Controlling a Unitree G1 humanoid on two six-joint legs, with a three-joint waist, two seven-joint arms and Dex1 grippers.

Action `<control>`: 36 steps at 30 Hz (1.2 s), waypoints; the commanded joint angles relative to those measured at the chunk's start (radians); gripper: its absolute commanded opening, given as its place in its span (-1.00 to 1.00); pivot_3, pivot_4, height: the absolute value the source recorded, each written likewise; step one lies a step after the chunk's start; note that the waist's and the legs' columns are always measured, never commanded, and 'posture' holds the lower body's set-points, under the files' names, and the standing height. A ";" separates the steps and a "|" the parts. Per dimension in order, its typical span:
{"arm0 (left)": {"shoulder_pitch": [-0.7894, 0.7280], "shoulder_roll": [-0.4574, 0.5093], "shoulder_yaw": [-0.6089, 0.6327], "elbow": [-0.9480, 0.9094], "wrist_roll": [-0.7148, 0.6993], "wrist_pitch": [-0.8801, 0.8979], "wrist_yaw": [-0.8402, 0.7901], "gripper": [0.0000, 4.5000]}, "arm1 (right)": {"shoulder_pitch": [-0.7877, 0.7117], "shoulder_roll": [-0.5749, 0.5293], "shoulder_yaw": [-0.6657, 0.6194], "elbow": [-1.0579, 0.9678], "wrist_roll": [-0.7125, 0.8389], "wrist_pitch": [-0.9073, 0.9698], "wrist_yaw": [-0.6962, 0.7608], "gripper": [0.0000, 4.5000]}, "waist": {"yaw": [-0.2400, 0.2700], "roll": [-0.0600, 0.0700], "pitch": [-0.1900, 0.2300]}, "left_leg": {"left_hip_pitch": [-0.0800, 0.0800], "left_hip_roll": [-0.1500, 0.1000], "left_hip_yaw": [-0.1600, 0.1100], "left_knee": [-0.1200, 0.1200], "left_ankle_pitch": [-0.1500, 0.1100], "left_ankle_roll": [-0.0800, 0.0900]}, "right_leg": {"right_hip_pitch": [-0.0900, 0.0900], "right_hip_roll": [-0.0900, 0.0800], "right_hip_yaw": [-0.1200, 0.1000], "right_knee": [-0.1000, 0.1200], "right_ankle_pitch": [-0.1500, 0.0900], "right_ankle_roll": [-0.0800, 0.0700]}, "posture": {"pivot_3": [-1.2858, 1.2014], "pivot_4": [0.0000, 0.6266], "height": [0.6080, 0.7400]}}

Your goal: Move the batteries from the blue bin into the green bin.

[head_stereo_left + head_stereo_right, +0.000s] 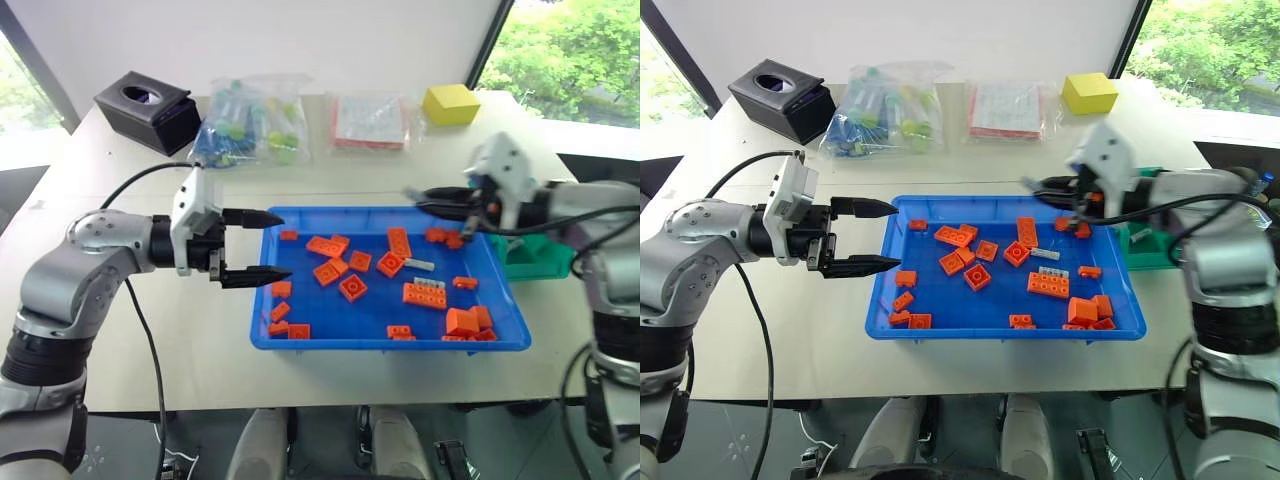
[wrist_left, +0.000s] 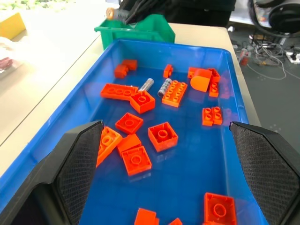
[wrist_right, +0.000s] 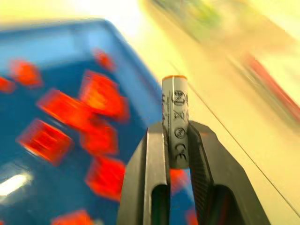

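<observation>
Carry step: right gripper (image 3: 176, 140) clamps a battery (image 3: 174, 119) above the blue bin (image 1: 300, 340) at right-centre. Next: swing to the green bin (image 1: 535, 262) at right edge, release. Left gripper (image 1: 255, 246) jaws wide, empty. Two batteries (image 2: 146, 85) remain.

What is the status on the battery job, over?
Right gripper shut on a battery, up over the blue bin. Left gripper open at its left edge. Two batteries left among orange bricks. Green bin partly hidden by the right arm.
</observation>
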 commanded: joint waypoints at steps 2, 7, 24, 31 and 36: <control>-0.031 -0.012 -0.001 0.012 0.007 -0.022 -0.012 1.00 | 0.093 -0.074 -0.163 0.021 -0.025 0.026 -0.101 -0.97 | 0.002 0.000 0.000 | 0.000 0.000 0.002 0.000 0.000 0.000 | -0.001 -0.001 0.001 0.000 0.000 0.000 | 0.03 -0.52 0.28; -0.052 -0.029 -0.011 0.025 0.017 -0.023 -0.021 1.00 | 0.203 -0.086 -0.203 0.042 -0.035 0.009 -0.168 -0.97 | -0.007 0.000 0.000 | 0.001 0.001 0.004 0.000 0.000 0.001 | -0.001 0.000 0.002 0.001 0.000 0.000 | 0.03 -0.52 0.28; -0.012 -0.016 0.019 -0.018 0.009 -0.010 -0.007 1.00 | 0.223 -0.180 -0.126 -0.040 0.150 -0.121 0.028 0.82 | -0.026 0.000 0.000 | 0.001 0.002 0.004 0.000 -0.001 0.002 | -0.001 0.000 0.003 0.001 0.000 0.000 | 0.03 -0.52 0.28; -0.016 -0.023 0.022 -0.027 0.008 -0.006 0.011 1.00 | 0.204 -0.188 0.085 -0.023 0.071 -0.294 0.093 0.82 | -0.022 -0.001 0.001 | 0.001 0.002 0.005 0.000 -0.001 0.002 | -0.001 0.000 0.003 0.000 -0.004 0.001 | 0.03 -0.52 0.28; -0.013 -0.021 0.029 -0.038 0.003 -0.003 0.024 1.00 | 0.181 -0.149 0.185 0.006 0.044 -0.327 0.101 0.82 | -0.023 -0.001 0.001 | 0.001 0.002 0.005 0.000 -0.001 0.002 | -0.001 0.000 0.004 0.000 -0.001 -0.002 | 0.03 -0.52 0.28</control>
